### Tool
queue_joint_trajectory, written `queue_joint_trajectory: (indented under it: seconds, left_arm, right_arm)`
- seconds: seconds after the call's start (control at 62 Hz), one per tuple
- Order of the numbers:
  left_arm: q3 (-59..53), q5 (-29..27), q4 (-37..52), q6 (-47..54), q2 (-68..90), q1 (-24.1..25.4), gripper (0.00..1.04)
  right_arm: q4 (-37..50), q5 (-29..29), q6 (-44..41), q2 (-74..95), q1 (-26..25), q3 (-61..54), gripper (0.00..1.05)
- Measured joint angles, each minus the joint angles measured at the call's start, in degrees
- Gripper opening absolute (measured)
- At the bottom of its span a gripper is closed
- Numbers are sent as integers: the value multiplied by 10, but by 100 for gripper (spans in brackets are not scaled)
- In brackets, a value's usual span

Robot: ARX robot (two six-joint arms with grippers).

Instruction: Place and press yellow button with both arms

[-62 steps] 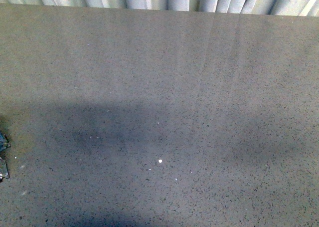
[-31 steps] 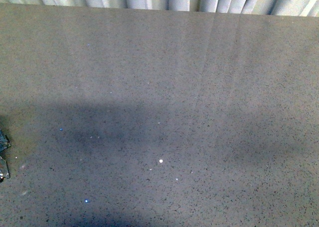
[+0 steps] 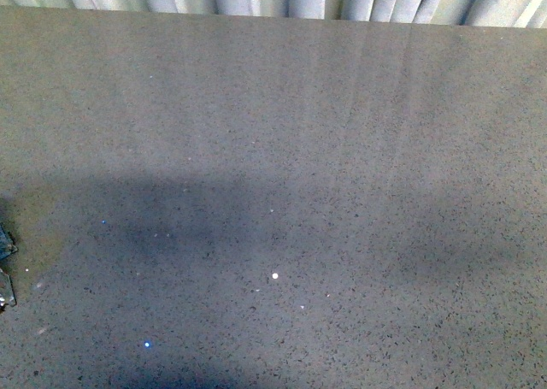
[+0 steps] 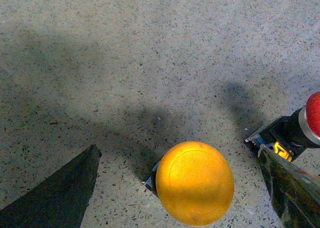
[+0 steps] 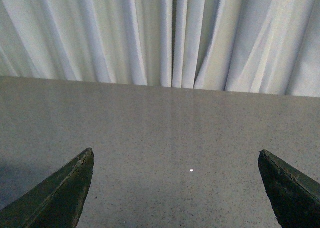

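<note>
The yellow button (image 4: 195,183) shows in the left wrist view as a round yellow-orange cap seen from above, with a corner of its dark base (image 4: 151,178) peeking out on the speckled table. My left gripper (image 4: 178,149) is open above it. One black finger (image 4: 60,193) is well off to one side of the cap and the other finger (image 4: 290,188) to the other side; neither touches it. My right gripper (image 5: 176,152) is open and empty over bare table, with both fingers (image 5: 60,198) wide apart. Neither arm shows in the front view.
A red button (image 4: 313,115) on a black base with blue and yellow marks lies beside the far finger in the left wrist view. A small dark object (image 3: 5,269) shows at the left edge of the grey speckled table (image 3: 273,150). White curtains (image 5: 160,32) hang behind the table's far edge.
The dark object at the left edge of the front view has slipped slightly further out of frame. Nothing else has visibly moved.
</note>
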Motion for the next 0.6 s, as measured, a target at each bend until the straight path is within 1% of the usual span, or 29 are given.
queue_joint_trajectory:
  seconds: [0.484, 0.565, 0.597]
  left_arm:
    - [0, -17, 18, 11, 26, -7, 95]
    - [0, -17, 20, 14, 26, -9, 92]
    - [0, -17, 22, 15, 26, -9, 87]
  right_arm:
    - [0, 0, 0, 0, 0, 0, 96]
    - [0, 0, 0, 0, 0, 0, 96]
    - [0, 0, 0, 0, 0, 0, 96]
